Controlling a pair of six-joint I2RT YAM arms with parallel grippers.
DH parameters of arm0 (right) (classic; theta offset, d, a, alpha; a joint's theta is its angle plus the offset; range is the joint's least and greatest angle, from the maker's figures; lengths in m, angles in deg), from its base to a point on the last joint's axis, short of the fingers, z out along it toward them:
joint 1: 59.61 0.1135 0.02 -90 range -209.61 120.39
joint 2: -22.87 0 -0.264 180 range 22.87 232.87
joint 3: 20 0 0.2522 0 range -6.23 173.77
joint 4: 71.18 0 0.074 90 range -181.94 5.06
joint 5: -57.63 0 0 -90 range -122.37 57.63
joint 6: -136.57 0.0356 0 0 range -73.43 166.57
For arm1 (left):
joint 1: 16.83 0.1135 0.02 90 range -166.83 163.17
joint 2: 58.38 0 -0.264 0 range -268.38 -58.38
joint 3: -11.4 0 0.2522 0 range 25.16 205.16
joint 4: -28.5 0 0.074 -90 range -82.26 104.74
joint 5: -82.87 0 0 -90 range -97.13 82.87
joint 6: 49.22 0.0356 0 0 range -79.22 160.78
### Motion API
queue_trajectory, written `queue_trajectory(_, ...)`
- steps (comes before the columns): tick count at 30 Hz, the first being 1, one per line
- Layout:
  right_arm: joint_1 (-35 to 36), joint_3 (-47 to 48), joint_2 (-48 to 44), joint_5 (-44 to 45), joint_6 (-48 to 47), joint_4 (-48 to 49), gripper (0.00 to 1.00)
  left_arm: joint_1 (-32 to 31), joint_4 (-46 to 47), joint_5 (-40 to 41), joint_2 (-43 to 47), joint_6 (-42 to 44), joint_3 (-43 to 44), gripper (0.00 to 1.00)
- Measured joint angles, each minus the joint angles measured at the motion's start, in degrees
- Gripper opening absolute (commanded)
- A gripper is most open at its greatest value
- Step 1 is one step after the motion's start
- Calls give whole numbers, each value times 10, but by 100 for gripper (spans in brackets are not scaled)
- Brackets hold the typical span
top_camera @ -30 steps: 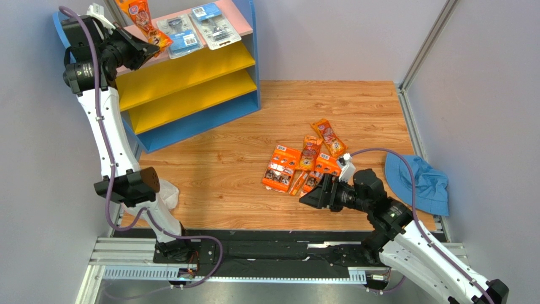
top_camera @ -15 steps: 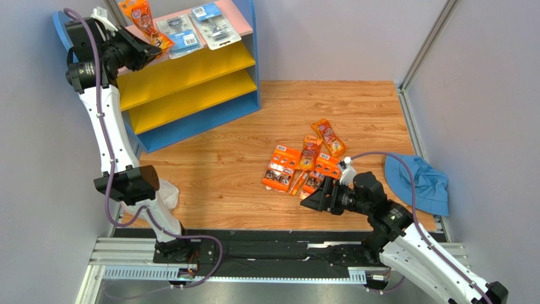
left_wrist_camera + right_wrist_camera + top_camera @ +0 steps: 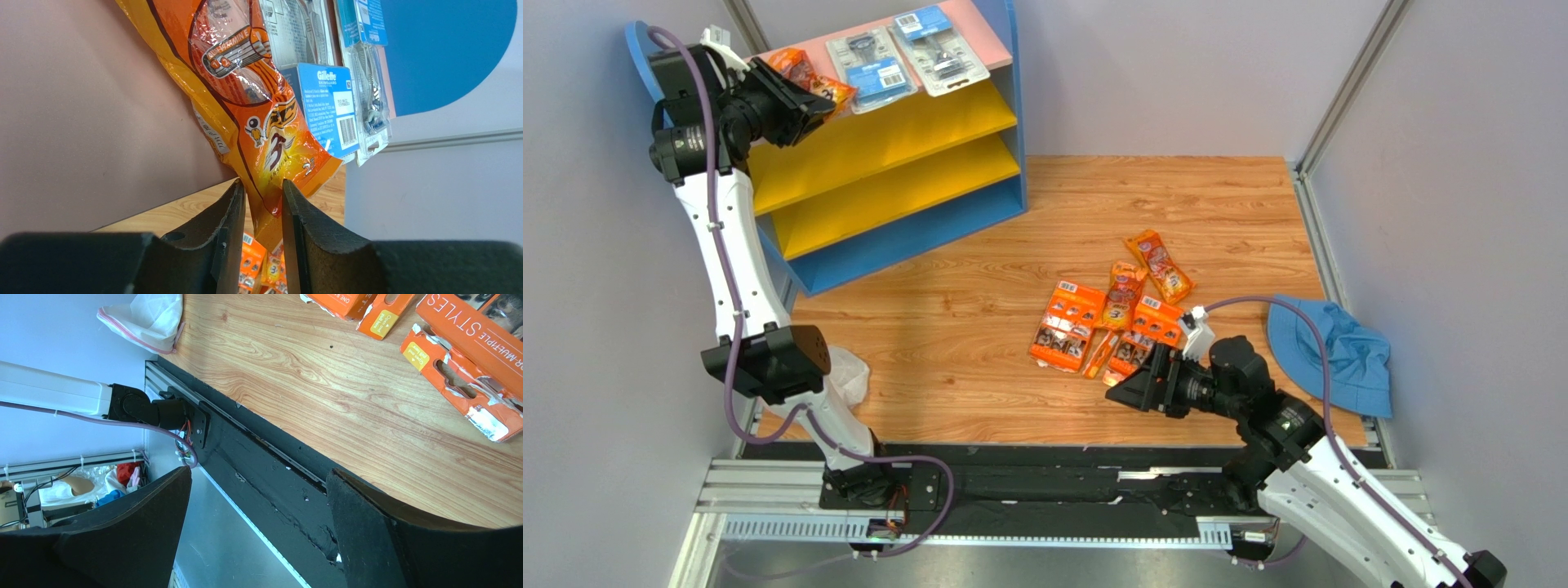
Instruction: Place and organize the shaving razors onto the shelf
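My left gripper (image 3: 795, 103) is up at the left end of the shelf (image 3: 891, 116). Its jaws stand slightly apart around the lower end of an orange razor bag (image 3: 808, 74), which lies on the pink top board (image 3: 979, 39). In the left wrist view the bag (image 3: 245, 92) rests against the board beside the blister packs (image 3: 325, 104). Two blister packs (image 3: 873, 67) lie on the top board. A pile of orange razor packs (image 3: 1069, 325) lies on the wooden floor. My right gripper (image 3: 1133, 390) is open and empty just in front of the pile, which also shows in its wrist view (image 3: 472, 337).
A blue cloth (image 3: 1333, 349) lies at the right edge. A white plastic bag (image 3: 848, 374) lies by the left arm's base and shows in the right wrist view (image 3: 147, 318). Both yellow boards are bare. The black rail (image 3: 1075, 484) runs along the near edge.
The orange bag stood upright in the left gripper; now it lies down on the pink top board and the jaws have parted slightly. The right gripper has barely moved.
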Motion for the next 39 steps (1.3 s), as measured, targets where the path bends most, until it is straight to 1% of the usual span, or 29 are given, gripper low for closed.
queue_trajectory(1,0,0,0,0,0,0,84,0,0,0,1,0,-1,25)
queue_trajectory(2,0,0,0,0,0,0,84,0,0,0,2,0,-2,21)
queue_trajectory(3,0,0,0,0,1,0,84,0,1,0,3,1,-3,12)
queue_trajectory(6,0,-1,0,0,2,0,84,0,3,-3,6,2,-6,0)
queue_trajectory(18,0,-9,0,0,9,1,84,6,8,-7,19,24,-19,0)
queue_trajectory(21,2,-9,0,0,10,1,84,12,17,-14,30,36,-36,0)
queue_trajectory(23,4,-9,0,1,12,1,84,18,24,-24,38,49,-49,0)
queue_trajectory(28,10,-9,12,1,17,5,83,25,26,-43,38,86,-48,0)
queue_trajectory(39,47,-9,49,19,27,12,83,38,65,-131,35,110,-46,0)
